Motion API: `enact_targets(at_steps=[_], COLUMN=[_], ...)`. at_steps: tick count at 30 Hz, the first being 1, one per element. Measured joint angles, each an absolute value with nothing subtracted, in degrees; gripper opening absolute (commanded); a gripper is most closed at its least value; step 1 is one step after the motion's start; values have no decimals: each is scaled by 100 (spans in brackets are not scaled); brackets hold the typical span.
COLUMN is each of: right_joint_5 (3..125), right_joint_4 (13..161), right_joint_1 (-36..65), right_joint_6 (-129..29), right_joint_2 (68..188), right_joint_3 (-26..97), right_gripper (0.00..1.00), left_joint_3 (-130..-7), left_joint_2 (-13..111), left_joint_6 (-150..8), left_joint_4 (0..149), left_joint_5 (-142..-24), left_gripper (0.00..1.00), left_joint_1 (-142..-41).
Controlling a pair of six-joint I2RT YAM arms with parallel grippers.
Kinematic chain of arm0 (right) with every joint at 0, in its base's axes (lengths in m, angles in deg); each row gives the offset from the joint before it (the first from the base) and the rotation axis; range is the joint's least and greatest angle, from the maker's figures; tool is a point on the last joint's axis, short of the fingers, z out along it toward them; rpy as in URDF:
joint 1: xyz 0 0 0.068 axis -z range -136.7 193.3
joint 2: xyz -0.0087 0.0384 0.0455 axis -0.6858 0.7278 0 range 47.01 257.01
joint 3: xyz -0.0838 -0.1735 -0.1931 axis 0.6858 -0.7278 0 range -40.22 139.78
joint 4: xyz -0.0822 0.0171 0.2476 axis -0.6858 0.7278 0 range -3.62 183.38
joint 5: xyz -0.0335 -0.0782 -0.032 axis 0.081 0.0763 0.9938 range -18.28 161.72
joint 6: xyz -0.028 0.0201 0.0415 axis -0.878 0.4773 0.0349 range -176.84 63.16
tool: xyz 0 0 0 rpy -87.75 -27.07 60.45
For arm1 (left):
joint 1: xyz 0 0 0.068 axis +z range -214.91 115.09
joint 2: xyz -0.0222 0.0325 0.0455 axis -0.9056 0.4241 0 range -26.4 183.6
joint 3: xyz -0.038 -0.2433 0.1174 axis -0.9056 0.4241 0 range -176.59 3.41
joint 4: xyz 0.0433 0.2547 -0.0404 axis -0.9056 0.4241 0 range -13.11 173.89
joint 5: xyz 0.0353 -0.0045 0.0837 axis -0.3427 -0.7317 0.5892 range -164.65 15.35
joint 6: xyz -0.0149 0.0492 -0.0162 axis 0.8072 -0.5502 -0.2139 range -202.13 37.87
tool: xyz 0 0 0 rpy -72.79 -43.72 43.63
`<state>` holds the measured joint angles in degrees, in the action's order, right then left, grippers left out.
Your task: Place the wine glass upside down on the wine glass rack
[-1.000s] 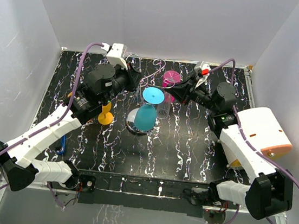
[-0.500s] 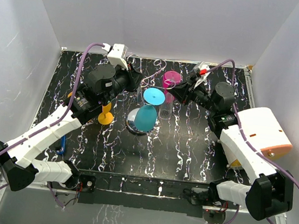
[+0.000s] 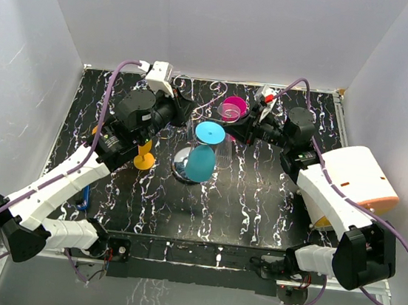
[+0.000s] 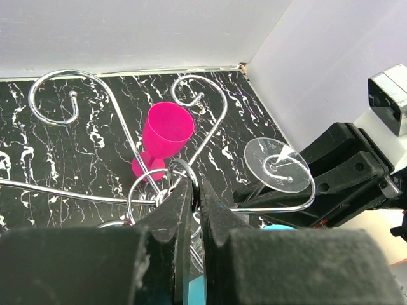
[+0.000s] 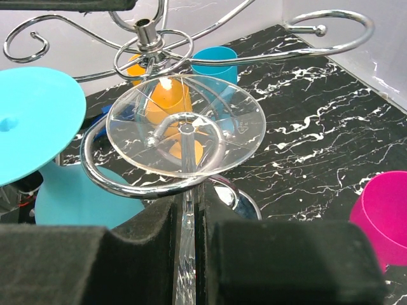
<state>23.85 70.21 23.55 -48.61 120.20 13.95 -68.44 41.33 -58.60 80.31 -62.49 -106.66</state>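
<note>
The wine glass rack [image 3: 184, 171] stands mid-table; its scroll arms show in the left wrist view [image 4: 57, 79] and the right wrist view [image 5: 331, 22]. My left gripper [image 4: 196, 187] is shut on a chrome ring at the rack's top [image 4: 183, 168]. My right gripper [image 5: 188, 194] is shut on the stem of a clear wine glass [image 5: 186, 130], held upside down. Its foot lies just above a curled arm loop [image 5: 108, 181], with the stem passing through it. The foot also shows in the left wrist view [image 4: 278, 164]. A blue glass [image 3: 203, 160] hangs upside down on the rack.
A pink glass [image 3: 231, 110] stands upright behind the rack. An orange glass [image 3: 144, 158] stands left of the base. A blue cup [image 5: 214, 60] shows beyond the rack. A white and orange box [image 3: 361, 179] sits at the right. White walls enclose the table.
My right gripper has moved down with the clear glass, bringing its foot over the arm loop. The left gripper has stayed at the rack's top.
</note>
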Motion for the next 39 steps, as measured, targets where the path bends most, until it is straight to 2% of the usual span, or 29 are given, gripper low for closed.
enact_targets(at_steps=[7,16,21,24,29,35,39], right_joint_5=[2098,2286,2640,2826,3045,3222,3327], right_joint_4=[7096,7603,7839,7937,8092,8328,8543], right_joint_1=[2371,2386,2386,2386,2386,2386,2384], right_joint_6=[-5005,-5244,-5246,-5241,-5246,-5241,-5239], right_joint_2=[12016,11893,11771,11681,11478,10951,10554], right_joint_3=[1402,1450,1439,1439,1434,1389,1297], right_gripper=[2,31,42,55,64,66,66], left_joint_3=[-6818,-6814,-6814,-6814,-6814,-6814,-6814], left_joint_2=[4122,4113,4109,4109,4109,4082,4058], left_joint_6=[-5875,-5895,-5897,-5897,-5908,-5960,-5998], left_joint_4=[8002,7998,8009,8011,8013,8055,8212], left_joint_5=[-6317,-6301,-6290,-6286,-6286,-6286,-6286], left_gripper=[0,0,0,0,7,17,30], left_joint_1=[-10666,-10664,-10666,-10666,-10666,-10666,-10666])
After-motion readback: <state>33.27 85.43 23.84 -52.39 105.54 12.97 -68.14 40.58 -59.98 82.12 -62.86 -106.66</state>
